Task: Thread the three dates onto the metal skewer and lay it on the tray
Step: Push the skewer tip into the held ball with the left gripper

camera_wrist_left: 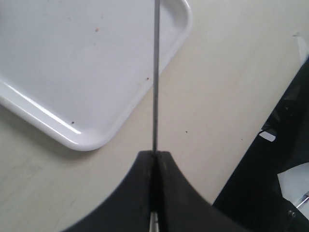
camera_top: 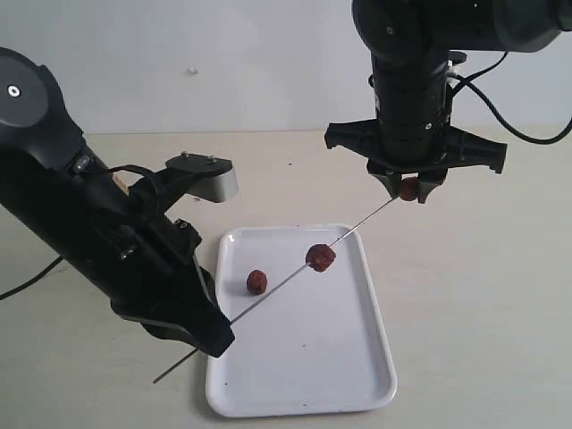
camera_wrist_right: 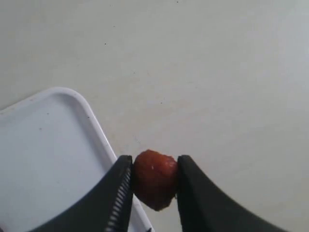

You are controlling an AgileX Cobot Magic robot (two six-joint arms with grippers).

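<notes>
Three dates are in play here, and I take them from the left. The left arm point(camera_top: 89, 232), black and bulky, slants down over the pale tabletop point(camera_top: 483, 295). A small pale sticker point(camera_top: 119, 183) sits on it, its print too small for me to read. At its end the left tool point(camera_top: 217, 338) is clenched tight on the metal skewer point(camera_top: 357, 228). In the left wrist view the two black fingers point(camera_wrist_left: 140, 193) are pressed together with the thin rod running out straight between them. A short tail of the skewer pokes out behind the tool, over the tabletop just off the near left corner of the tray point(camera_top: 313, 357).

From the grip the skewer rises at a slant, up and to the right, across the white tray. The loose date point(camera_top: 256, 282) lies on the tray's left part, just beside the rod but not on it. A little further right the threaded date point(camera_top: 320, 257) sits on the skewer, about midway along the free length, above the tray's far end.

Beyond the tray's far right corner the right tool point(camera_top: 409, 192) hangs point down from its arm and pinches the third date point(camera_top: 408, 189) between its fingertips, above bare tabletop. The right wrist view shows that date point(camera_wrist_right: 154, 179) squeezed between the two dark fingers point(camera_wrist_right: 118, 193), with the tray's rounded corner point(camera_wrist_right: 48, 159) just beside it. The skewer's tip comes right up to this date. Whether it has gone in, I cannot tell.
</notes>
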